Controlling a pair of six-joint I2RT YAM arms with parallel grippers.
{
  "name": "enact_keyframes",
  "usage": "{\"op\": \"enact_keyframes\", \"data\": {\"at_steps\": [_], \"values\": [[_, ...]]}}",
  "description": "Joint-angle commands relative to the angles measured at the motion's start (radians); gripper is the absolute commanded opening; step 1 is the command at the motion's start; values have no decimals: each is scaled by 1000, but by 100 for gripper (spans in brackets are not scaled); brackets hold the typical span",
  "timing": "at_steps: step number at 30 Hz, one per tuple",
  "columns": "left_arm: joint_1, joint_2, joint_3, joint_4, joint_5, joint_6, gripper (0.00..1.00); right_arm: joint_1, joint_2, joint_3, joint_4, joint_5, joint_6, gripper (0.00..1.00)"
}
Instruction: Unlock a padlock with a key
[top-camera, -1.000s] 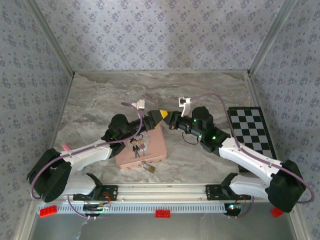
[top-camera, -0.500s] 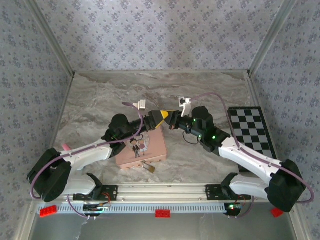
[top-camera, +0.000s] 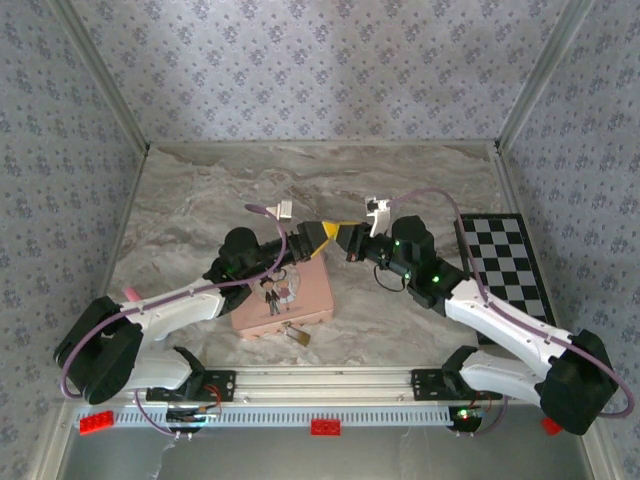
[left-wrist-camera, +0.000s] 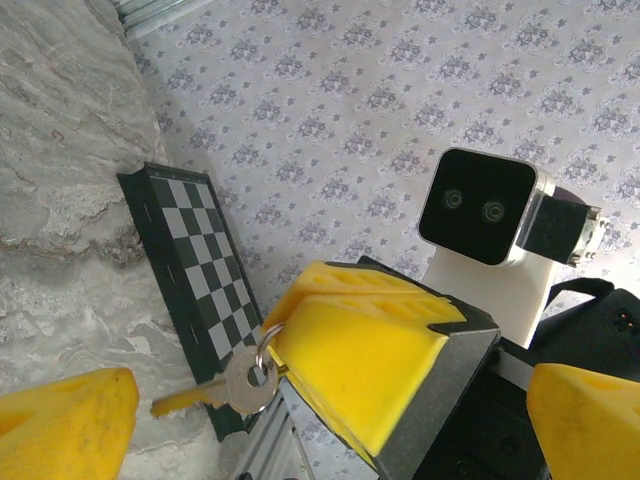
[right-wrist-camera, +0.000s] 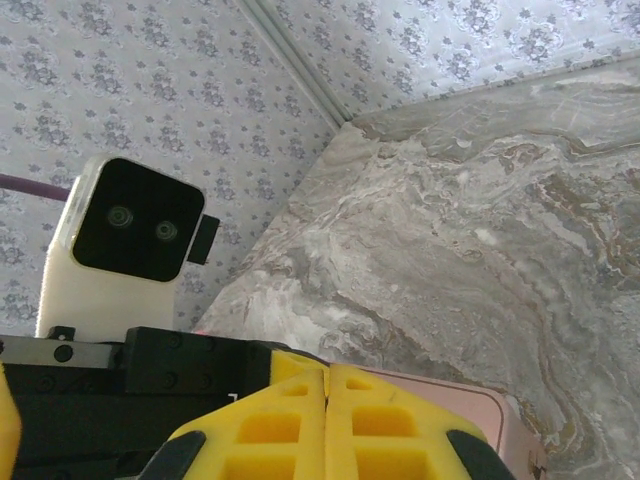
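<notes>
Right gripper (right-wrist-camera: 325, 385): pressed together, pinching the ring of the key (left-wrist-camera: 232, 390), which dangles from its tips.
Left gripper (top-camera: 318, 237): spread wide, tips just beside the right gripper's.
Padlock (top-camera: 297, 336): at the pink tin's (top-camera: 312, 290) near edge, below both arms.

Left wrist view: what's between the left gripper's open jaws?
The right gripper, yellow jaws shut on the ring of a small silver metal key. Seen in the left wrist view.

Shiny metal key (left-wrist-camera: 236, 384), matt marbled table (top-camera: 200, 190)
</notes>
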Motion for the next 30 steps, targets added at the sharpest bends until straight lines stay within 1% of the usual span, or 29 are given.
{"op": "enact_keyframes", "data": {"at_steps": [1, 5, 11, 14, 16, 22, 25, 30], "values": [[-4, 18, 30, 38, 16, 3, 100, -2, 14, 15, 39, -50, 1, 0], [-6, 35, 37, 57, 30, -9, 100, 4, 57, 24, 103, -107, 48, 0], [-16, 41, 49, 69, 49, -9, 100, 11, 113, 39, 129, -106, 52, 0], [-15, 32, 41, 64, 45, -8, 100, 13, 108, 45, 96, -81, 36, 0], [-15, 19, 34, 47, 34, 1, 100, 12, 97, 39, 63, -63, -9, 0], [0, -10, 22, 7, 11, 18, 97, -1, 26, 3, -11, -23, -49, 0], [3, -5, 30, 9, 19, 17, 94, -6, 13, -8, -15, -20, -42, 0], [3, 15, 46, 41, 40, -1, 85, -5, 27, -13, -5, -18, -21, 0]]}}
